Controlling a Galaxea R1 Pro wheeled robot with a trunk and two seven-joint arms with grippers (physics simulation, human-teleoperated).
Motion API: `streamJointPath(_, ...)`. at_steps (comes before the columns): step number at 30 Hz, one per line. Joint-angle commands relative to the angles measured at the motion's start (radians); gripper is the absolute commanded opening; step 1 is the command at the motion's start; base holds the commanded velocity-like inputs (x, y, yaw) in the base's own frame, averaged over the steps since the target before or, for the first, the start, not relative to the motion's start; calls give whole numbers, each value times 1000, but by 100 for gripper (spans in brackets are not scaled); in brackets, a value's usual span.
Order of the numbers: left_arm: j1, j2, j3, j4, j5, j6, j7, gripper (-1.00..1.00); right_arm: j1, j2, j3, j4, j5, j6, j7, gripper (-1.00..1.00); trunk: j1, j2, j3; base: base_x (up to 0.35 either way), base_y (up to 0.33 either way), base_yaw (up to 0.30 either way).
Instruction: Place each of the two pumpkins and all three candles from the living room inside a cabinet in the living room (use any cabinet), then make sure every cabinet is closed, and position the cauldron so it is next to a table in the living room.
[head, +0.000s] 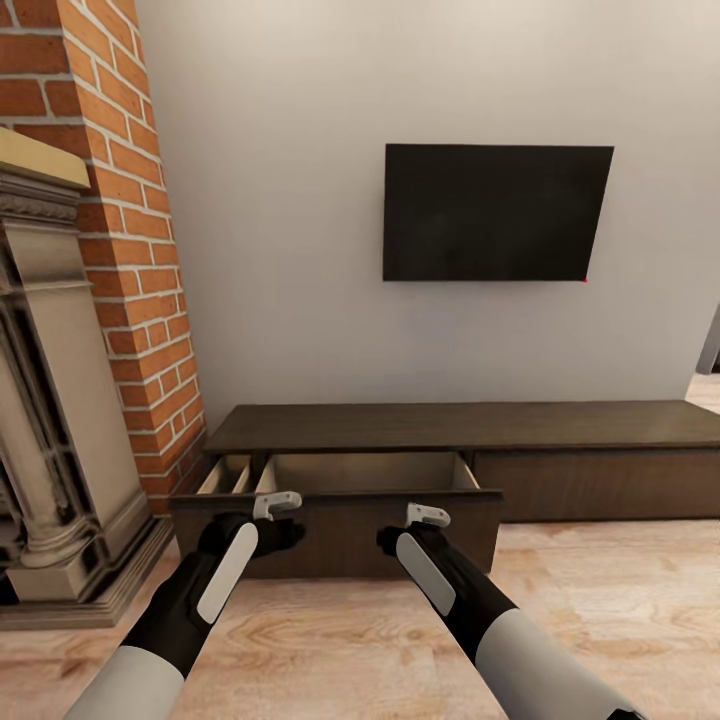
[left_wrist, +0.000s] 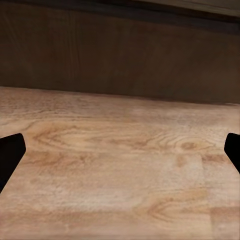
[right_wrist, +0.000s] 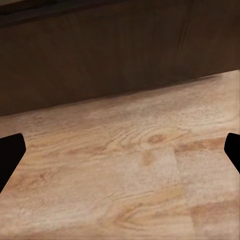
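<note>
The cabinet runs off frame at 3 o'clock; its pulled-out drawer hides its own floor. Left gripper and right gripper hang spread wide, empty, over bare floor before the drawer front.

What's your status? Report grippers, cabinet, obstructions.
Left gripper and right gripper open, empty, facing the cabinet. Its drawer is pulled out; beige inside looks empty. Nothing between grippers and drawer front.

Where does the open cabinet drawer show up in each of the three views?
Head view: the drawer stands pulled out at lower centre, beige inside, just beyond both tools.
Left wrist view: its dark front panel runs along the upper part.
Right wrist view: the same dark panel crosses the upper part.
Shared landmark: the light wood floor meeting the panel's base.
</note>
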Motion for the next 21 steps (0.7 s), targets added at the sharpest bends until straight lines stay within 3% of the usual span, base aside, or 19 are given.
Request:
streamJointPath(1,-1,0,-1,0,10,1,10,100,-1,-1,3,-1,-7,2,-8,100,4,-8,-4,-2,0,0)
streamJointPath(16,0,0,-6,2,-3,-11,11,100,-1,-1,3,2,-6,-3,-7,100,14,-19,-62,0,0,0)
streamJointPath(21,0,0,-8,8,-6,-14,11,100,-1,-2,8,12,-6,-36,-7,100,16,-20,-81,0,0,0)
